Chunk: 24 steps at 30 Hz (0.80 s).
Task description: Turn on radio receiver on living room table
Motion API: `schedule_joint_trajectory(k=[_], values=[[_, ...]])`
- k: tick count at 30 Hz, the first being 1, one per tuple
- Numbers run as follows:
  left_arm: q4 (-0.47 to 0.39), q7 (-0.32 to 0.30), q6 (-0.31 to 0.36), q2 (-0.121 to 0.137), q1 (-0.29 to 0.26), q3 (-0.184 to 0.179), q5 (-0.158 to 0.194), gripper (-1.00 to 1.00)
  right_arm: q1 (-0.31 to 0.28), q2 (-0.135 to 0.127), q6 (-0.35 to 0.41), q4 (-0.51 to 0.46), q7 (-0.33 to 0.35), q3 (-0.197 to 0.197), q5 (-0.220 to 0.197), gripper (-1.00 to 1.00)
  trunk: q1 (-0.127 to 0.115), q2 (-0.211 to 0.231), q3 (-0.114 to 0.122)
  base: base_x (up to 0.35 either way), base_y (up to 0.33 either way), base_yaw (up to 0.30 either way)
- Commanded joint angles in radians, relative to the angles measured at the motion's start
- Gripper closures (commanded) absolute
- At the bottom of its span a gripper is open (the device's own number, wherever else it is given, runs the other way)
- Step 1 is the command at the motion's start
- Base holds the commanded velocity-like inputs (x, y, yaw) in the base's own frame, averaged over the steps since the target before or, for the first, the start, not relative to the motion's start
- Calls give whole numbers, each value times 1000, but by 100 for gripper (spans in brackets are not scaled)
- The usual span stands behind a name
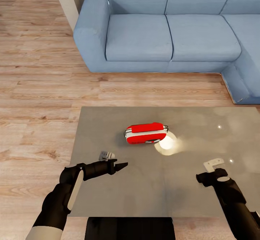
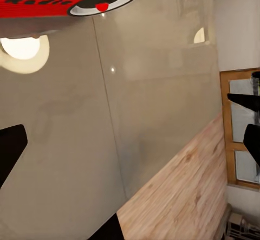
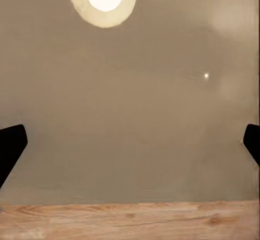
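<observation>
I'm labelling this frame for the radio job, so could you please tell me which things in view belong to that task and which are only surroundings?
Belongs to the job:
- radio receiver, red, lying on the table
- left gripper, pointing toward the radio
- right gripper, over the table's near right part

Just surroundings:
- light-blue sofa behind the table
- wood plank floor
- round lamp reflection on the glossy top

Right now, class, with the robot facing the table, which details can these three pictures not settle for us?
- Radio receiver: head view shows mostly its top; any switch is too small to see. Left wrist view crops it at the picture's edge.
- Left gripper: seen side-on in head view, so the jaw gap cannot be read there.
- Right gripper: fingers foreshortened in head view.
- Sofa: cut off by the picture's edge.
</observation>
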Motion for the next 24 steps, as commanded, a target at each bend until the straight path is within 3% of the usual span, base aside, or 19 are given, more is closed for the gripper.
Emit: schedule_joint_trajectory(k=[1, 7, 10, 14, 18, 24], values=[[0, 0, 0, 0, 0, 0, 0, -100, -16, 0, 7, 1, 2, 1, 3, -100, 0, 0, 0, 0, 0, 0], [0, 1, -2, 0, 0, 1, 1, -100, -196, -2, 62, 18, 119, 8, 16, -100, 0, 0, 0, 0, 0, 0], [1, 1, -4, 0, 0, 1, 2, -100, -316, -2, 77, 85, 224, 10, 57, -100, 0, 0, 0, 0, 0, 0], [1, 1, -5, 0, 0, 1, 3, -100, -389, -2, 74, 162, 274, 9, 116, -100, 0, 0, 0, 0, 0, 0], [1, 1, -6, 0, 0, 1, 3, -100, -469, -2, 71, 226, 335, 12, 143, -100, 0, 0, 0, 0, 0, 0], [1, 1, -7, 0, 0, 1, 3, -100, -614, -2, 58, 386, 395, 124, 189, -100, 0, 0, 0, 0, 0, 0]])
